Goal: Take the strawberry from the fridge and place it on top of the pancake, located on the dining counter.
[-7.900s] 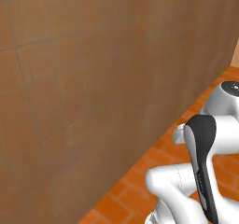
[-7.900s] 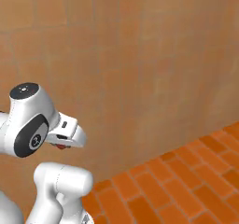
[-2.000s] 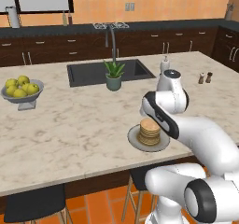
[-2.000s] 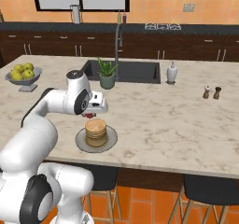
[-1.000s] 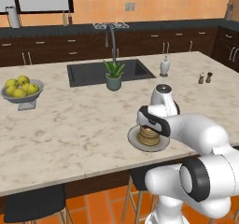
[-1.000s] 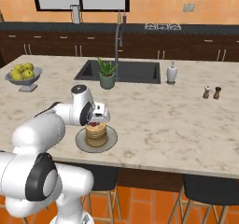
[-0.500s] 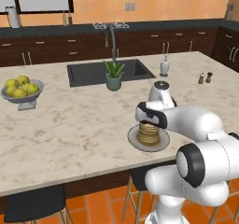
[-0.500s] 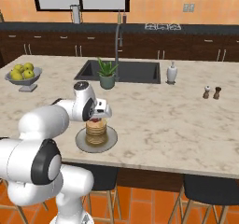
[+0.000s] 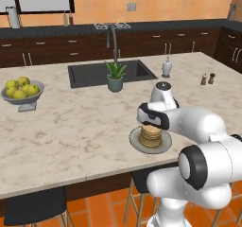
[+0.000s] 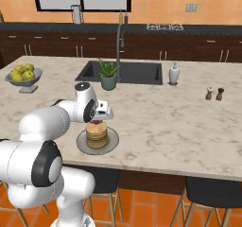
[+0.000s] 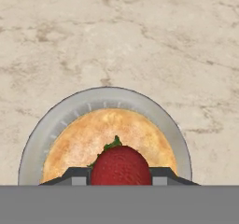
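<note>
1. Now, compared with half a second ago, the arm sits a touch higher over the plate [image 10: 109,144]; two seconds ago the hand was off toward 10 o'clock of the stack in the right base view, and about eight seconds ago both base cameras faced a brown wall and orange brick floor.
2. Seen from the hand view, the gripper [image 11: 120,174] is closed on the strawberry [image 11: 121,165], its dark tips flanking the fruit at 3 and 9 o'clock.
3. That strawberry is a plump, glossy red berry with a green leaf tuft at its 12 o'clock; it hangs directly over the pancake [image 11: 93,139], and whether it touches the top I cannot tell.
4. Round, golden-tan and slightly mottled, the pancake is a short stack centred on the round grey plate, whose rim shows faint ribbing.
5. Underneath lies the dining counter [image 9: 71,131], a beige marbled top with grey veins.
6. At 12 o'clock of the plate, in the left base view, stand a potted plant [image 9: 115,75] and the dark sink [image 9: 92,73] with a tall faucet [image 9: 112,34].
7. Well apart at 10 o'clock sits a grey bowl of yellow-green fruit [image 9: 21,91]; at 2 o'clock are a white soap bottle [image 9: 166,67] and two small shakers [image 9: 207,78].
8. Only the arm's own white links crowd the stack, hiding its far edge in the left base view.
</note>
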Robot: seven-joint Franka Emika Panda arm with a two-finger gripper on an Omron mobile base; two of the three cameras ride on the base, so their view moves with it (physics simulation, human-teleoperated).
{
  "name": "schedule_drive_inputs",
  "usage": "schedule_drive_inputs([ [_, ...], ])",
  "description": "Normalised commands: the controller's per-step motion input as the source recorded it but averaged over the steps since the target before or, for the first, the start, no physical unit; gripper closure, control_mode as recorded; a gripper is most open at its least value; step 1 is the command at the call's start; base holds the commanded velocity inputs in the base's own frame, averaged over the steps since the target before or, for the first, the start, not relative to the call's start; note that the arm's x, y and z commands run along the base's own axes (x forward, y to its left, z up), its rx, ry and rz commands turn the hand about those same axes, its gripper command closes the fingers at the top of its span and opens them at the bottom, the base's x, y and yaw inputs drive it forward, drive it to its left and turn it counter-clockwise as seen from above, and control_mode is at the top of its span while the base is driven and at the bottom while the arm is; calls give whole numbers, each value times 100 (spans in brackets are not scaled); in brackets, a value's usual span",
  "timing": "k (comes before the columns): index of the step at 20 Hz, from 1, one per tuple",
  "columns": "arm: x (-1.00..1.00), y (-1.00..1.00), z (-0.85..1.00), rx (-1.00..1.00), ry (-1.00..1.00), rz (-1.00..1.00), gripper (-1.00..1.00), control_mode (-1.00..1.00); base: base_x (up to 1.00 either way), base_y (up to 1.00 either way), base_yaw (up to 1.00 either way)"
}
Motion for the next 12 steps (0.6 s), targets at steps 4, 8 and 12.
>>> schedule_drive_inputs([
  [4,-19,3,-21,0,0,0,100,-100,0,0,0],
  [8,-6,5,-9,0,0,0,100,-100,0,0,0],
  [12,0,0,-6,0,0,0,100,-100,0,0,0],
])
